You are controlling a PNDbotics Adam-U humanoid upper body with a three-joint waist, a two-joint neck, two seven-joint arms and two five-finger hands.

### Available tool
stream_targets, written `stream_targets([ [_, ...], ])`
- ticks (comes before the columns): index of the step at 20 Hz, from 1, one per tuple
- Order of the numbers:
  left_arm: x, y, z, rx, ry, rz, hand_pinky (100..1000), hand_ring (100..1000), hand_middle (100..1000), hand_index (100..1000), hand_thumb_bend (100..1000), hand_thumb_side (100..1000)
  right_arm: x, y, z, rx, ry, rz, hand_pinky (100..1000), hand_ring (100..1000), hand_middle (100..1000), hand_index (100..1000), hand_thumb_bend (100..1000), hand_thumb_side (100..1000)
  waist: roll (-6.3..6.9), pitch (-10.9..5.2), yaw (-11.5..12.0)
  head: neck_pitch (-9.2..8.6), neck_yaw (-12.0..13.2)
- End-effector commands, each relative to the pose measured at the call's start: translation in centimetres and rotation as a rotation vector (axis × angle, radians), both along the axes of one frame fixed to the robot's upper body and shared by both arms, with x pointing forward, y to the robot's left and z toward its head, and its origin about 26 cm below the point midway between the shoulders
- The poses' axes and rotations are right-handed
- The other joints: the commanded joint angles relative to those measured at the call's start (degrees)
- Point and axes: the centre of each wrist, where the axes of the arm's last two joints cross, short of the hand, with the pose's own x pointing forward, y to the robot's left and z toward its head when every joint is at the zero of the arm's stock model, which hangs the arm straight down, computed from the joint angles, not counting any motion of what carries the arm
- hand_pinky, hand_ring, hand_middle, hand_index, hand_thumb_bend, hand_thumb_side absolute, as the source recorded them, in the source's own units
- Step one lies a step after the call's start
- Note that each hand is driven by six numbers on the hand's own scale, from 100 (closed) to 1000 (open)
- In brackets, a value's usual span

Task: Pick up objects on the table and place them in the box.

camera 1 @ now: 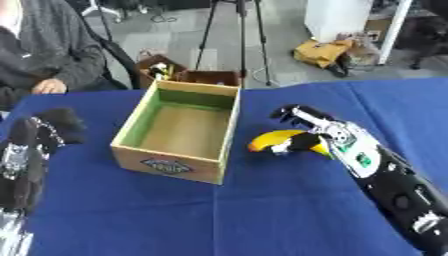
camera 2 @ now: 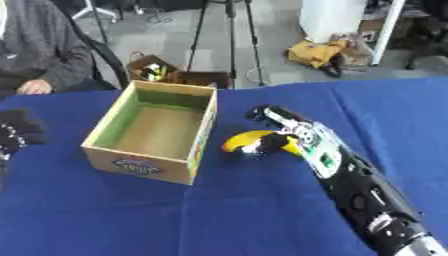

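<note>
Right hand (camera 1: 302,131) right of frame centre, fingers open round the banana (camera 1: 273,140) for the lift. Box (camera 1: 180,131) just left, open-topped, waiting. Left hand (camera 1: 39,137) idle at left edge, fingers impossible to tell.

Box (camera 1: 179,131) open-topped, seemingly empty; only its right wall between banana (camera 1: 273,140) and interior.

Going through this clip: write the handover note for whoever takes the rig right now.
Right hand: open round the banana, which lies on the blue table just right of the box; whether it is lifted yet is unclear.
Left hand: idle at the left edge, holding nothing; finger pose unclear.
Box: open, upright, nothing inside it.
Done: banana reached.
Left: grasp it, carry it over the box's right wall and release inside.
</note>
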Motion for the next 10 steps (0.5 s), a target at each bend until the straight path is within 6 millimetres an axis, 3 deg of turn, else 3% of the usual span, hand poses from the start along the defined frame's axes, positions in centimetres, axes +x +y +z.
stream_targets([
  [1,-0.03,0.07,0.96,0.007,-0.031,-0.008,659,692,613,763,668,904,0.24,-0.89,2.21,-0.059,-0.097,-0.050,843,866,840,857,626,400,-0.13,-0.84,0.07,-0.55,-0.41],
  [5,-0.04,0.07,0.93,0.007,-0.030,-0.009,659,692,613,763,668,904,0.24,-0.92,1.79,-0.128,-0.105,-0.056,828,843,822,847,625,395,-0.13,-0.83,0.05,-0.69,-0.52],
  [10,-0.04,0.10,0.91,0.008,-0.029,-0.008,659,693,613,763,667,904,0.23,-1.15,1.23,-0.213,-0.085,-0.051,755,737,731,774,571,368,-0.11,-0.85,0.01,-0.88,-0.41],
])
